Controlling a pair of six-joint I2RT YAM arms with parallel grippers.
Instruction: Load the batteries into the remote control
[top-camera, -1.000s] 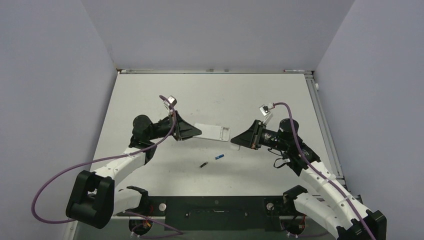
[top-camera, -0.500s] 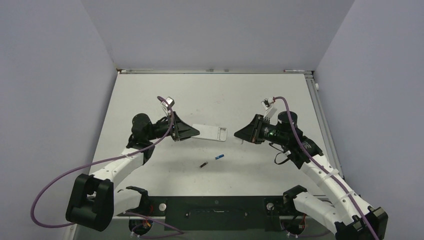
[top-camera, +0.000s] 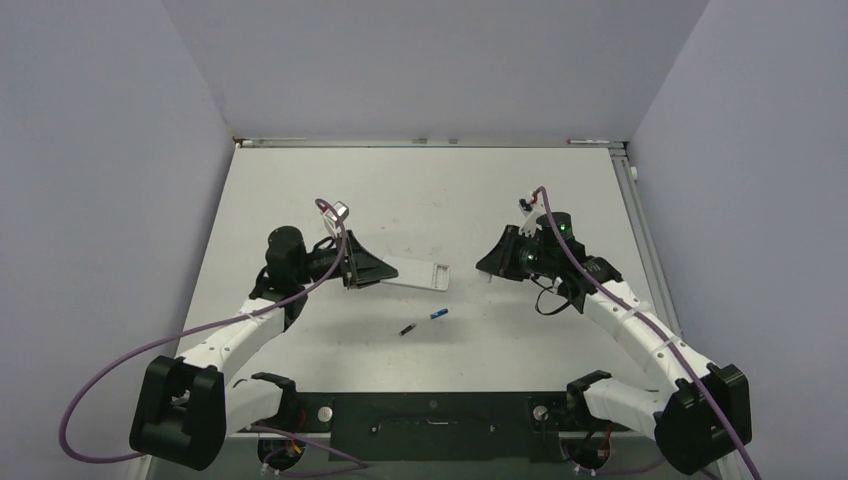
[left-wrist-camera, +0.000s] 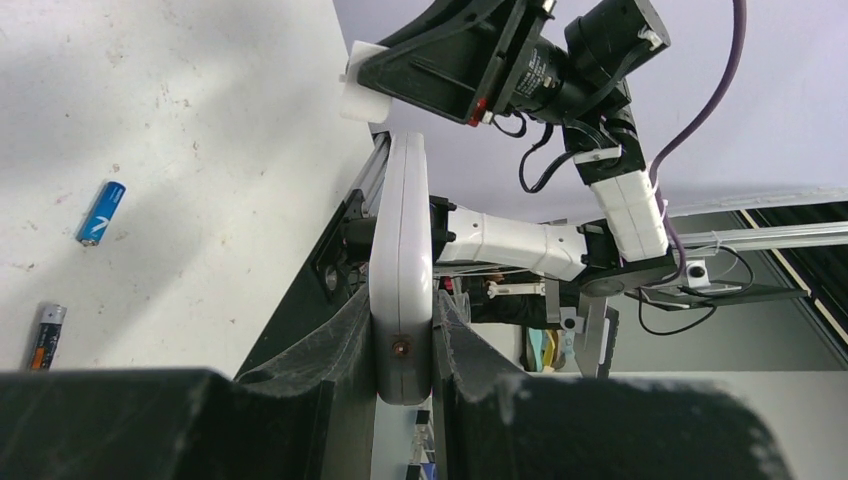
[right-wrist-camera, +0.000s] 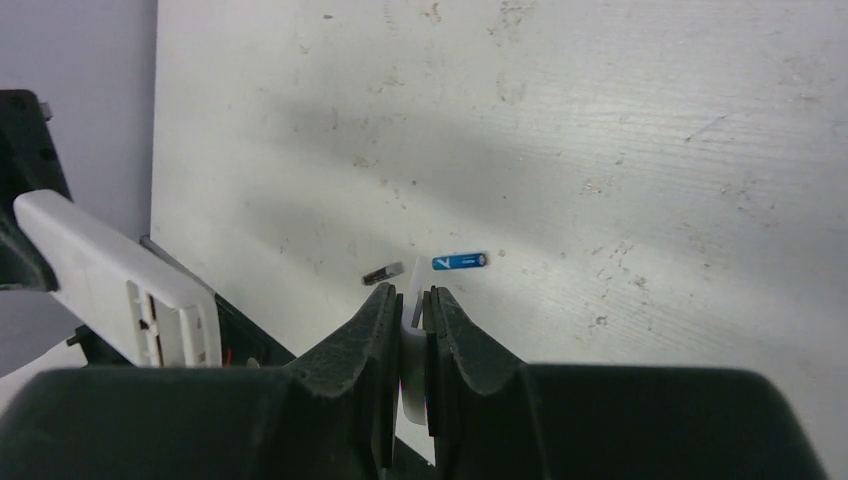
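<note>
The left gripper (left-wrist-camera: 402, 305) is clamped on one end of the remote control (left-wrist-camera: 402, 230), one finger on each broad face. It holds the handset clear of the table (top-camera: 450, 190) with the long axis pointing toward the right arm. The open battery bay (right-wrist-camera: 150, 312) is at the free end of the handset. The right gripper (right-wrist-camera: 412, 295) is clenched on a small white plastic piece (right-wrist-camera: 412, 320), pinched edge-on between its fingers, and hangs just beyond that free end without touching it. Both batteries lie loose on the table, nearer the arm bases than either gripper and roughly under the gap between them. The blue battery (top-camera: 438, 313) lies toward the right arm. The dark battery (top-camera: 407, 328) lies just beside it toward the left arm, and the two do not touch. Each battery's long axis runs roughly left to right, skewed and clearly off parallel with the remote. The right gripper is judged nearer to the blue battery. It must first put down the white piece, since neither gripper is free to pick up a battery.
</note>
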